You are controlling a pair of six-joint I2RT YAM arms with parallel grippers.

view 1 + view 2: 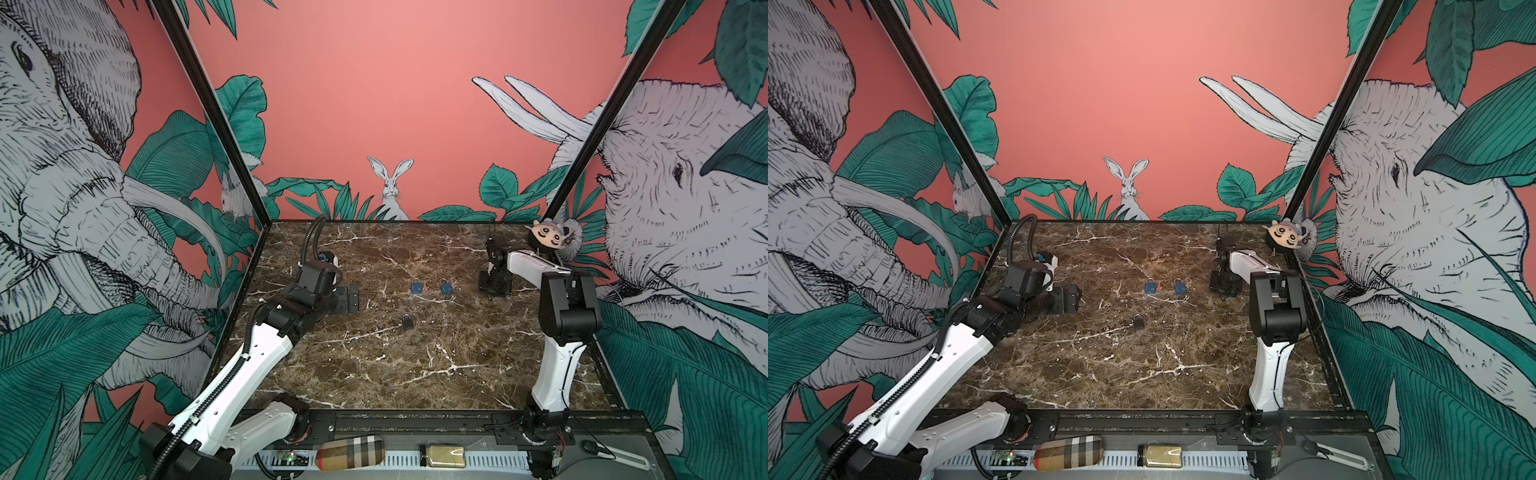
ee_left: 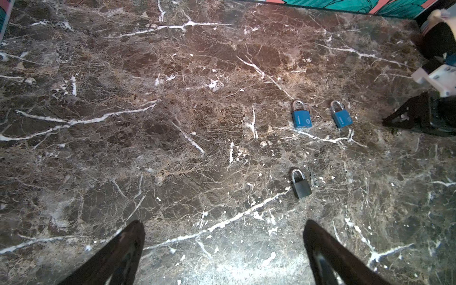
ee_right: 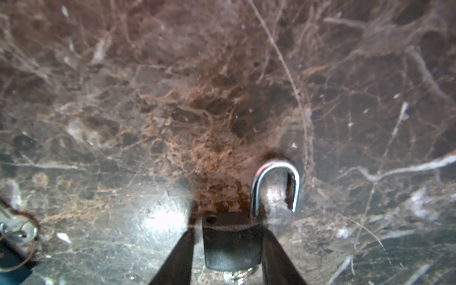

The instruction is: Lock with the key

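A black padlock (image 3: pixel 232 241) lies on the marble table (image 1: pixel 415 374) with its steel shackle (image 3: pixel 274 182) swung open. A silver key ring (image 3: pixel 239 274) shows at its base. My right gripper (image 3: pixel 229 234) straddles its body. One finger touches it and the other stands a sliver off. In both top views that gripper (image 1: pixel 494 286) (image 1: pixel 1225 284) sits low at the far right and hides this lock. My left gripper (image 2: pixel 222 227) hangs open and empty at the left (image 1: pixel 349 301).
Two blue padlocks (image 1: pixel 417 287) (image 1: pixel 446 287) lie mid-table, and a second black padlock (image 1: pixel 407 322) lies nearer the front. Keys (image 3: pixel 14 229) lie beside one blue lock. A plush toy (image 1: pixel 548 237) sits in the back right corner.
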